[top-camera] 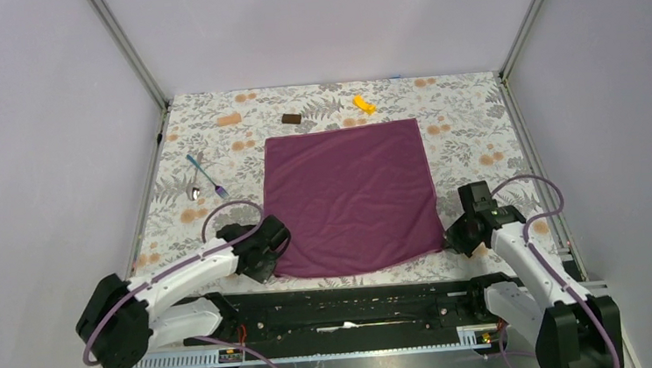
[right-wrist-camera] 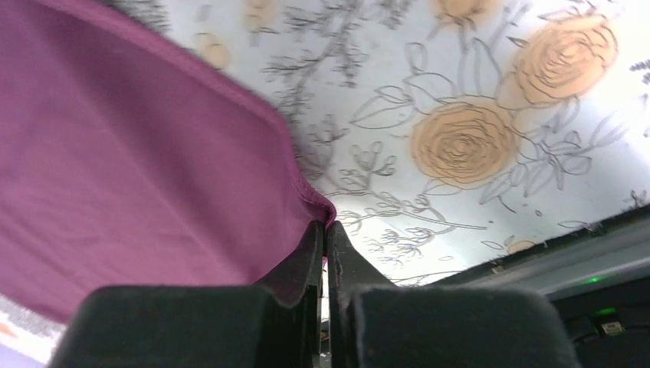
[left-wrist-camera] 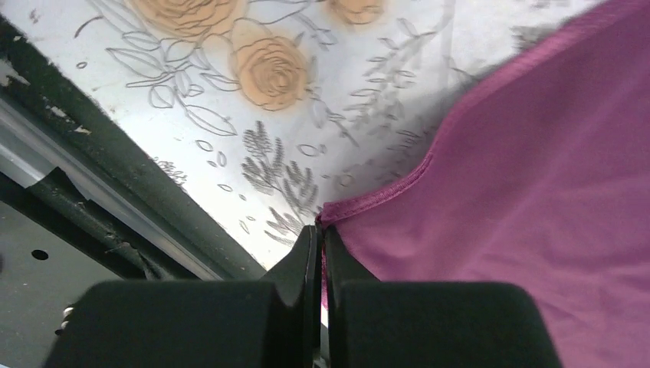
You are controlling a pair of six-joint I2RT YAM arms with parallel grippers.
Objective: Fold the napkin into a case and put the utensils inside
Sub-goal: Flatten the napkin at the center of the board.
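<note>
Napkin [top-camera: 350,195] flat; left tool [left-wrist-camera: 319,231] pinching near-left corner, right tool [right-wrist-camera: 324,228] pinching near-right corner.

We find the overhead view bright, even and sharp, lit softly from above, with only faint shadows along the table's [top-camera: 477,132] near edge. In both wrist views the black fingers [left-wrist-camera: 192,322] sit close to the lens, dark and soft-focused. The napkin [top-camera: 350,198] casts a blurred grey shadow beside its near corners. The table washes out white toward the right wrist view's top right.
</note>
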